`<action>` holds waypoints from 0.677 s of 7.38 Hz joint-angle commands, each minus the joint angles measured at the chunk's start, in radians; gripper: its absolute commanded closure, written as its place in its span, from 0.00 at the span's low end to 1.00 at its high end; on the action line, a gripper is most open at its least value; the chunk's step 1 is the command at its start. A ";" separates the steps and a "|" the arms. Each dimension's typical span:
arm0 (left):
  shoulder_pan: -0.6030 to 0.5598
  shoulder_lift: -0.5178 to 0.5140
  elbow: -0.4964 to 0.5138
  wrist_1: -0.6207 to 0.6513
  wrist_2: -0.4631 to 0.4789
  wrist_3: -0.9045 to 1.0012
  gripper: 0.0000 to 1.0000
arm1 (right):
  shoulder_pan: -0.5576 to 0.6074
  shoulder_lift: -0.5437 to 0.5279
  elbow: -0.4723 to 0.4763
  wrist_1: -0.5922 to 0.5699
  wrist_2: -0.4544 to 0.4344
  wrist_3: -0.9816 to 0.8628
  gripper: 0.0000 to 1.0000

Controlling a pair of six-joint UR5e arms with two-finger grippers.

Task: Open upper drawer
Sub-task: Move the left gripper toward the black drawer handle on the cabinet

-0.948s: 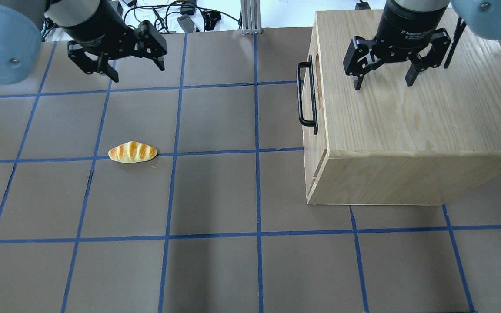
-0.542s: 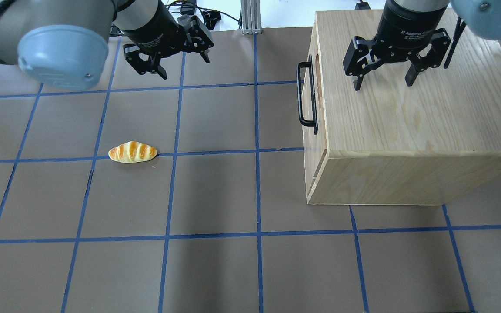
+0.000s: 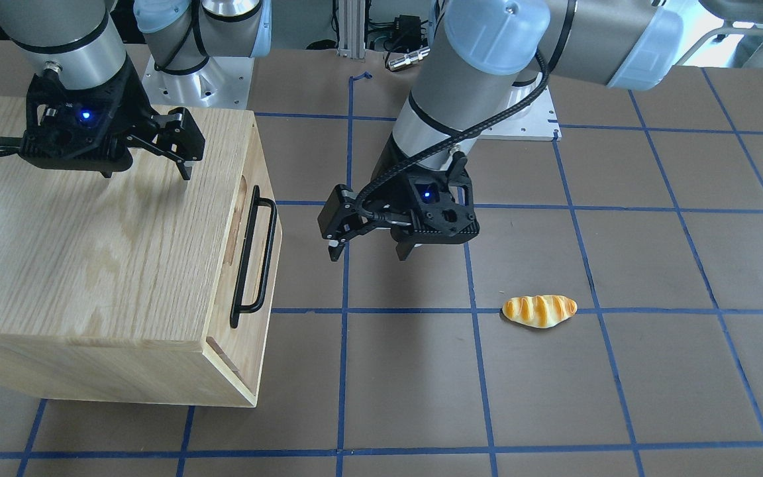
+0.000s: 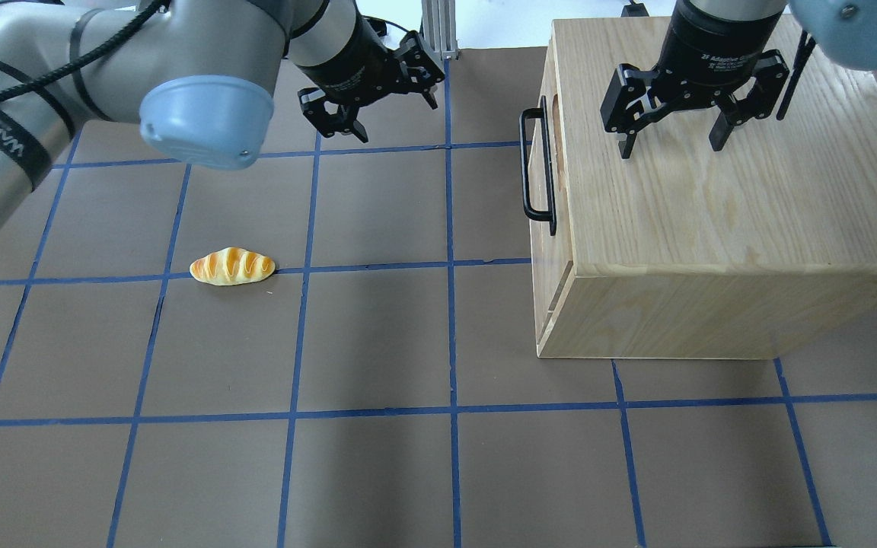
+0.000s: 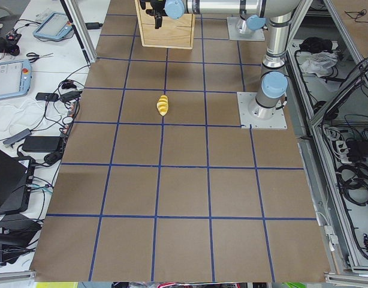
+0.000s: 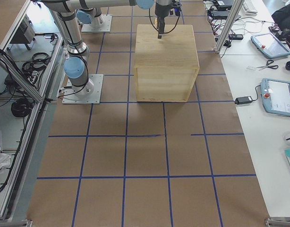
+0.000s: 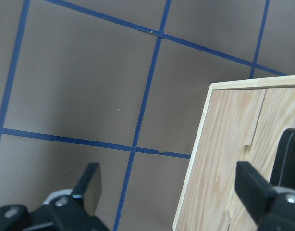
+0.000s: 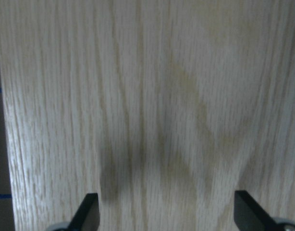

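The upper drawer [image 4: 547,255] is shut in the oak cabinet's [image 4: 712,221] left face, with its black bar handle [image 4: 536,171] and oval slot showing. In the front-facing view the handle [image 3: 254,258] faces the table's middle. My left gripper [image 4: 397,120] is open and empty, above the table to the left of the handle and apart from it; it also shows in the front-facing view [image 3: 368,255]. Its wrist view shows the cabinet's front face [image 7: 224,159] between the fingers. My right gripper [image 4: 671,148] is open, just above the cabinet top [image 8: 147,96].
A bread roll [image 4: 231,267] lies on the brown, blue-taped table [image 4: 377,342], left of centre, and shows in the front-facing view [image 3: 539,311]. Cables and an aluminium post [image 4: 438,30] are at the far edge. The cabinet [image 3: 77,252] fills the right side.
My left arm has swung to the right across the table's far side, toward the cabinet's handle, with its gripper still open. The right gripper, drawer and roll have not moved.
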 commanded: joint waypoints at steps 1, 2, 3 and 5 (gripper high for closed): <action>-0.064 -0.057 0.043 0.008 -0.012 -0.089 0.00 | 0.000 0.000 -0.001 0.000 0.000 -0.001 0.00; -0.081 -0.071 0.046 0.014 -0.015 -0.093 0.00 | 0.000 0.000 -0.001 0.000 0.000 -0.001 0.00; -0.095 -0.089 0.046 0.017 -0.015 -0.094 0.00 | 0.000 0.000 0.001 0.000 0.000 0.000 0.00; -0.109 -0.107 0.046 0.037 -0.015 -0.108 0.00 | 0.000 0.000 -0.001 0.000 0.000 0.000 0.00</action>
